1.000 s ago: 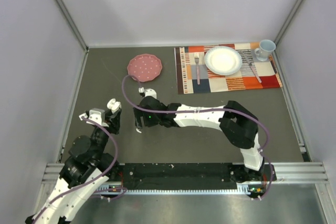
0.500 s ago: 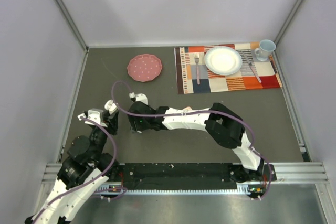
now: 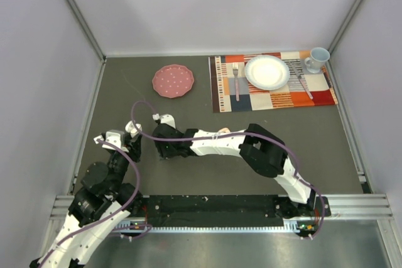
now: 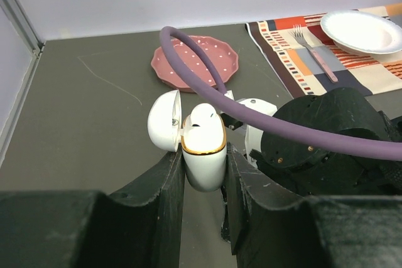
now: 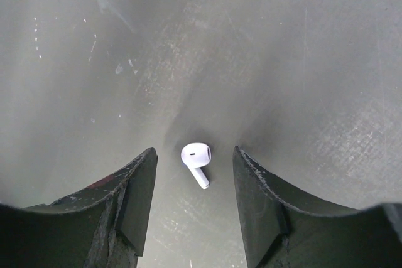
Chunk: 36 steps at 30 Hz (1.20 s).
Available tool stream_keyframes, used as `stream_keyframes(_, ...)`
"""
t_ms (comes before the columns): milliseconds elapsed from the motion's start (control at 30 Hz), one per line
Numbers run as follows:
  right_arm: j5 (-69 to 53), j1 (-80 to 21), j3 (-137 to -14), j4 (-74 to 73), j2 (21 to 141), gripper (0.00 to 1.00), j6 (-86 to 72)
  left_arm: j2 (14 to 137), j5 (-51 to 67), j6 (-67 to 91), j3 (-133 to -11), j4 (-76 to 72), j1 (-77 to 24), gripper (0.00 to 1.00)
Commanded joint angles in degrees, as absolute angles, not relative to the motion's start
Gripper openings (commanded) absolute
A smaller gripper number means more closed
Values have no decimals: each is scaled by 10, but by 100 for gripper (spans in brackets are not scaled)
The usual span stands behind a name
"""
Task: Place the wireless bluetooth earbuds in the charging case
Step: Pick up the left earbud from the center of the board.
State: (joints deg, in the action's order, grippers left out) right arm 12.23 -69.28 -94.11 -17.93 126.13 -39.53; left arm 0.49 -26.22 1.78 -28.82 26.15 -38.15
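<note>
My left gripper [image 4: 204,174] is shut on a white charging case [image 4: 204,155] with a gold rim. It holds the case upright with the lid [image 4: 164,119] swung open to the left. A rounded white shape [image 4: 203,115] sits in the case's opening. In the top view the left gripper [image 3: 133,137] is at the near left. My right gripper [image 5: 194,152] is open and points down at the table. One white earbud [image 5: 196,157] lies on the grey surface between its fingertips, touching neither. In the top view the right gripper [image 3: 163,150] is right beside the left one. Other earbuds are out of view.
A pink dotted plate [image 3: 173,81] lies at the back left. A patterned placemat [image 3: 276,98] at the back right carries a white plate [image 3: 267,71], forks and a mug [image 3: 317,59]. The right arm's purple cable [image 4: 251,114] arcs over the case.
The right arm has lowered its gripper close to the table, over the earbud. The left gripper has barely moved and still holds the case.
</note>
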Motion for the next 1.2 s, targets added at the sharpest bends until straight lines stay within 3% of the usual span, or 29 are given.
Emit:
stream_keyframes(0, 127, -701, -971, -180, 1272, 51, -381, -93, -269, 24, -307, 250, -382, 0)
stream_keyframes(1167, 166, -710, -976, -212, 1302, 28, -344, -93, -273, 37, -301, 256, -381, 0)
